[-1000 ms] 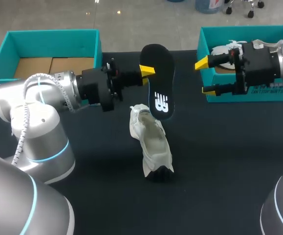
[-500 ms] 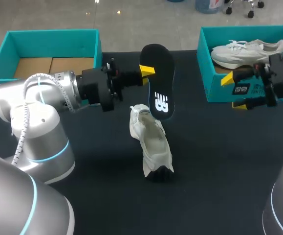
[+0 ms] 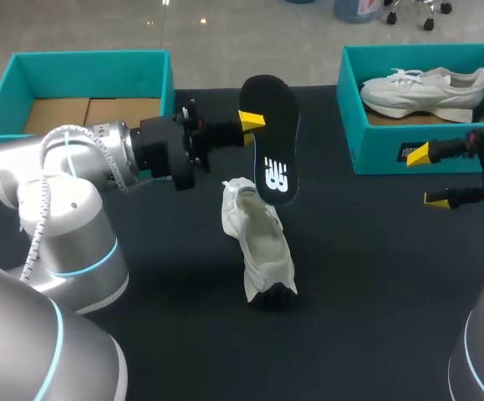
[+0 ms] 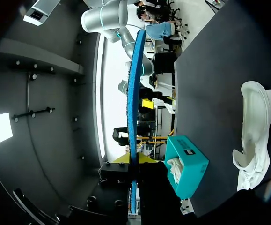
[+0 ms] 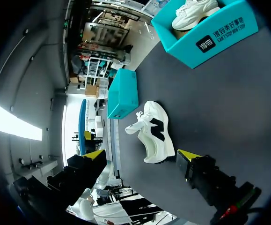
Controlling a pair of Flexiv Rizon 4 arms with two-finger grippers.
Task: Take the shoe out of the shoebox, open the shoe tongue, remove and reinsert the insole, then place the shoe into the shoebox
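White shoe (image 3: 258, 246) lies mid-bench (image 3: 367, 292), nearest the robot, outside both boxes. Its cream inside shows from above and its near end is dark. Laces sit bunched at the far end.

Just beyond and above it, the insole (image 3: 271, 138) hangs in the air, black face with a white logo, lower end over the shoe's far end. Left hand (image 3: 257, 125) pinches the insole's edge, one yellow tip showing in the head view, the other partly hidden behind the insole.

Right hand (image 3: 427, 176) is off at the bench's right side, fingers spread, nothing between them, well apart from the shoe.

At the far edge is a teal shoebox (image 3: 375, 154) on the right with a second white shoe (image 3: 421, 86) inside. Another teal box (image 3: 83, 63) stands far left, brown cardboard floor showing.

Left wrist view only: insole is edge-on, blue along that edge, clamped between both yellow tips. Right wrist view only: black mark on the shoe's side, shoe ahead of the spread fingers.
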